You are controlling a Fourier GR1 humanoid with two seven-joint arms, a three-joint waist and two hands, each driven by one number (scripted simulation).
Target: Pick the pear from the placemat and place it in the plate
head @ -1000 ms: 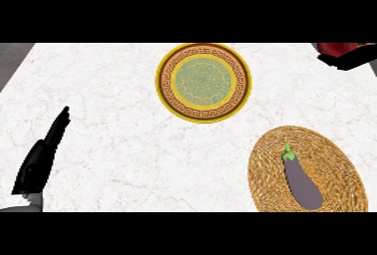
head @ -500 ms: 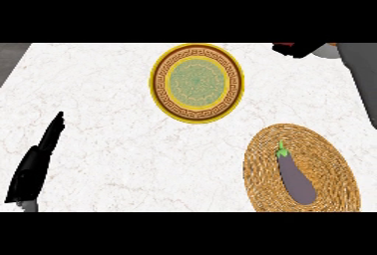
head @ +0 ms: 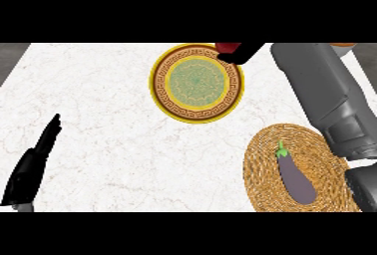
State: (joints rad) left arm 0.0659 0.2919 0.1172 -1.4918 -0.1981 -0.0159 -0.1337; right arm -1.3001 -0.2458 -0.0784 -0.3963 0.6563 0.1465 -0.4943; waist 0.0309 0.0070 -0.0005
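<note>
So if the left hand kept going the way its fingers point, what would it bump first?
Probably nothing: the left hand points up across bare counter, passing left of the plate, though height is unclear.

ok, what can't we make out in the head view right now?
- Right hand: cut by the top edge; fingers not readable.
- Red thing by it: mostly hidden, identity unclear.
- Left hand: edge-on, wrist cut at the bottom.
- Placemat: right side behind the forearm; it holds an eggplant, no pear.
</note>
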